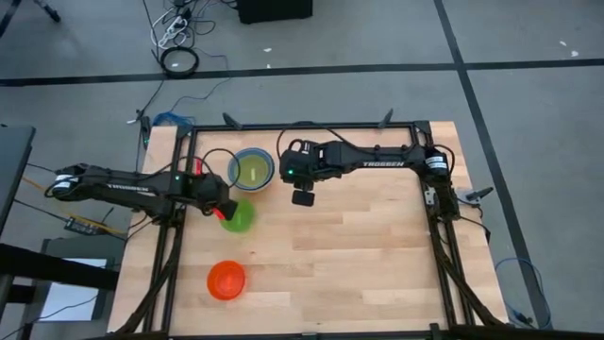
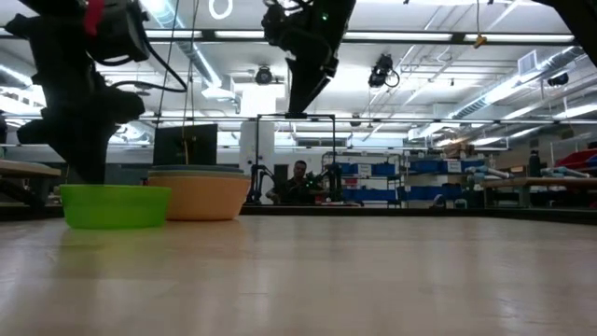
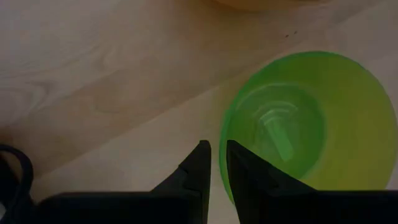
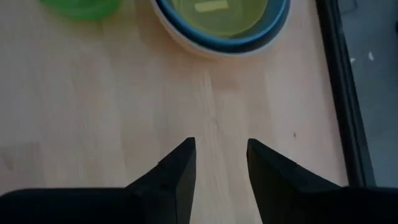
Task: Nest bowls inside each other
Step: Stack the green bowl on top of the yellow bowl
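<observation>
A green bowl [image 1: 240, 217] [image 2: 115, 205] [image 3: 298, 124] stands upright on the wooden table at the left. My left gripper [image 1: 225, 210] [image 3: 217, 165] is at its rim, part open. Just beyond it, nearer the far edge, stands a stack of bowls [image 1: 252, 170] [image 2: 201, 194] [image 4: 221, 18]: yellow innermost, blue around it, orange outermost. A red-orange bowl [image 1: 226, 280] sits alone near the front left. My right gripper [image 1: 302, 197] [image 4: 221, 162] hangs open above bare wood to the right of the stack, holding nothing. My left gripper is at the green bowl's rim [image 3: 222, 146] on the side toward the table's left, one finger outside the wall and one finger [image 3: 249, 171] over the inside. The fingers slant steeply down from the left. The bowl rests flat on the table, mouth up.
Black frame rails run along the table's left [image 1: 175, 236], far and right [image 1: 444, 236] edges. Bare wood [image 1: 359, 255] fills the middle and right of the table. A person [image 2: 298, 179] shows far off in the room behind.
</observation>
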Available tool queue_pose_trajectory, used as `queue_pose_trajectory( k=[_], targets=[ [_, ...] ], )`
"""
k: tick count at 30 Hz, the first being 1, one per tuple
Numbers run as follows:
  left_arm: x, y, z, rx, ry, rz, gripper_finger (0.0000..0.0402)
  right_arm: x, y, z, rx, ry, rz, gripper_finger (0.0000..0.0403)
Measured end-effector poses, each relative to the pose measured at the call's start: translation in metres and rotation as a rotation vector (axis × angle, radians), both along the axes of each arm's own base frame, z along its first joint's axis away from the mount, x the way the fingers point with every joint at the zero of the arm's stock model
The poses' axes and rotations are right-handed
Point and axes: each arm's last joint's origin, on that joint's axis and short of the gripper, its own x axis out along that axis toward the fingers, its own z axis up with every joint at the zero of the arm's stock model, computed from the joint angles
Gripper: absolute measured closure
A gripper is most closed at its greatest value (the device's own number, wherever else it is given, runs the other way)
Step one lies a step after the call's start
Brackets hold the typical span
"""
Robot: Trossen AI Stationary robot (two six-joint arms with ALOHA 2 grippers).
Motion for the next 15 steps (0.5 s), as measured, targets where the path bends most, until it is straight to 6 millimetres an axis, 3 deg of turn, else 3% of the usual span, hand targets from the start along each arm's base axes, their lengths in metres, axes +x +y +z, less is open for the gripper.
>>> queue_pose_trajectory(
  k=[15],
  targets=[
    [0.004,0.0,-0.003,-0.004,0.011,0.012,0.0288,-0.001,0.0,-0.025,0.008,0.04,-0.003,0.0271]
  ],
)
